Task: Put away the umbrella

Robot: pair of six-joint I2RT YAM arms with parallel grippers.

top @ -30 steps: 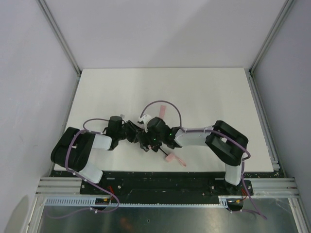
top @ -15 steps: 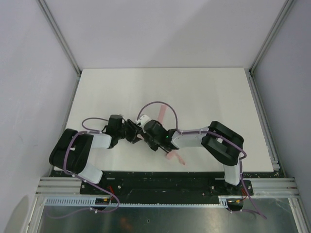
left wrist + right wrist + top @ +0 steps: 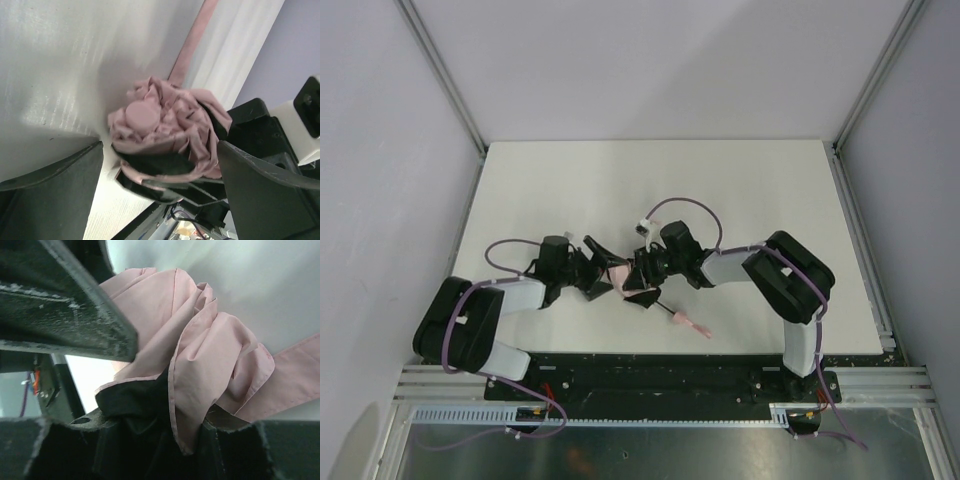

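Observation:
The umbrella (image 3: 618, 271) is a folded bundle of pale pink fabric lying on the white table (image 3: 740, 190) between both arms. Its black shaft runs toward the near edge to the pink handle (image 3: 684, 322). My left gripper (image 3: 602, 268) is open. In the left wrist view its fingers (image 3: 55, 185) stand wide on either side of the bunched canopy (image 3: 165, 120), apart from it. My right gripper (image 3: 638, 280) is shut on the umbrella. The right wrist view shows pink fabric (image 3: 200, 355) pinched between its fingers (image 3: 70, 310). A pink strap (image 3: 300, 372) trails off the bundle.
Grey walls with metal frame posts (image 3: 445, 80) enclose the table on three sides. The black base rail (image 3: 650, 370) lies along the near edge. Purple cables (image 3: 680, 205) loop over both arms. The two wrists sit very close together.
My left gripper has opened wide and let go of the umbrella. My right gripper closed on the fabric and shifted, and the handle end moved a little right along the near edge.

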